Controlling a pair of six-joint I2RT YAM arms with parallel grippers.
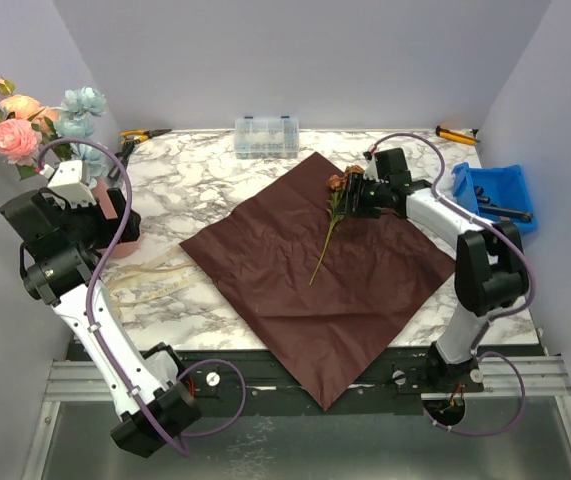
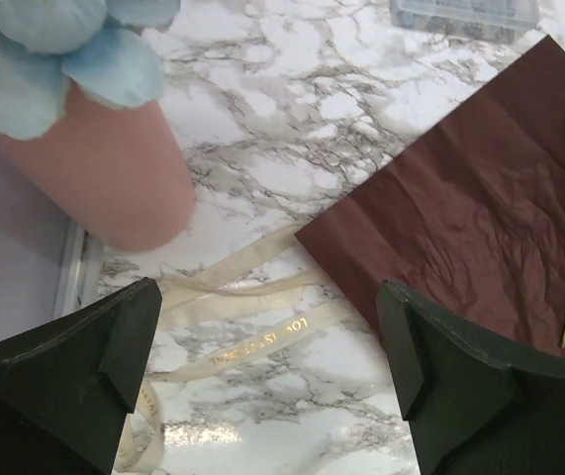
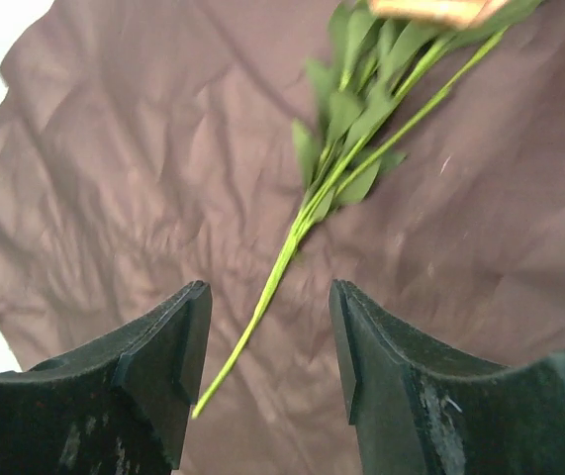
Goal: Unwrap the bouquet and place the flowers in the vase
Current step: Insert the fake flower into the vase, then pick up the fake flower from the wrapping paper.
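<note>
Flower (image 1: 330, 228): flat on open sheet (image 1: 315, 300). Right gripper (image 3: 270, 297): jaws partway apart astride stem (image 3: 292, 242), nothing held. Left gripper (image 2: 270, 327): wide, empty, beside vase (image 2: 104, 168). Step: pick-up. Next: close on stem, lift.

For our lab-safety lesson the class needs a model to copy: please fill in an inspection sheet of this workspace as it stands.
Surface: marble table, with the maroon sheet spread flat on it.
Job's things: one flower lying on the sheet; vase at the left edge, holding the other flowers, pink, blue and peach; ribbon loose beside the sheet.
Clutter: clear box at the far edge; blue bin on the right; yellow-handled tools in both far corners.
Grippers: left gripper open, holding nothing, near the vase and ribbon; right gripper open, straddling the flower's stem.
Cables: purple cables looped along both arms.
Surroundings: plain walls on three sides.
</note>
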